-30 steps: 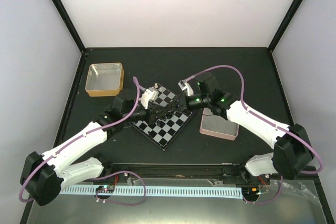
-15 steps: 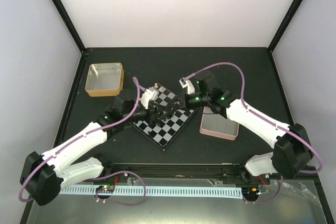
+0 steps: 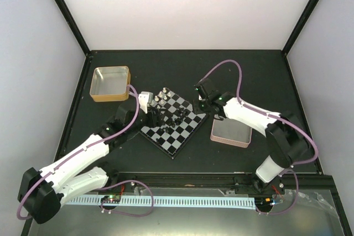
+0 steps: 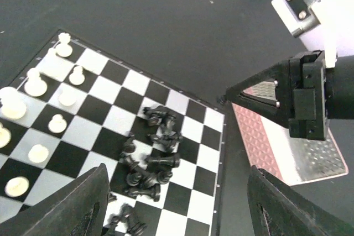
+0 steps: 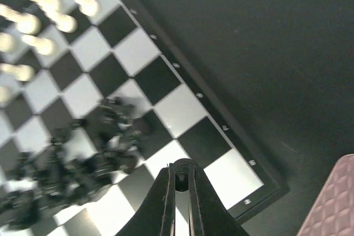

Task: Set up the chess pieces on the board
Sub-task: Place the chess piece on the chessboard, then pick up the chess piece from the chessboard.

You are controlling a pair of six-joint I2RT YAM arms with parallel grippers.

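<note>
Tabletop (image 3: 238, 70): board (image 3: 182, 136) under right end effector (image 5: 178, 178)

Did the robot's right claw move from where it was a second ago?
Yes. The right gripper pulled back from over the middle of the board to the board's right edge, nearer the pink-rimmed tray.

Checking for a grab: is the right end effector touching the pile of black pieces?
Apart. Left wrist view: the shut right end effector hangs by the board corner, bare squares between it and the pile.
</note>
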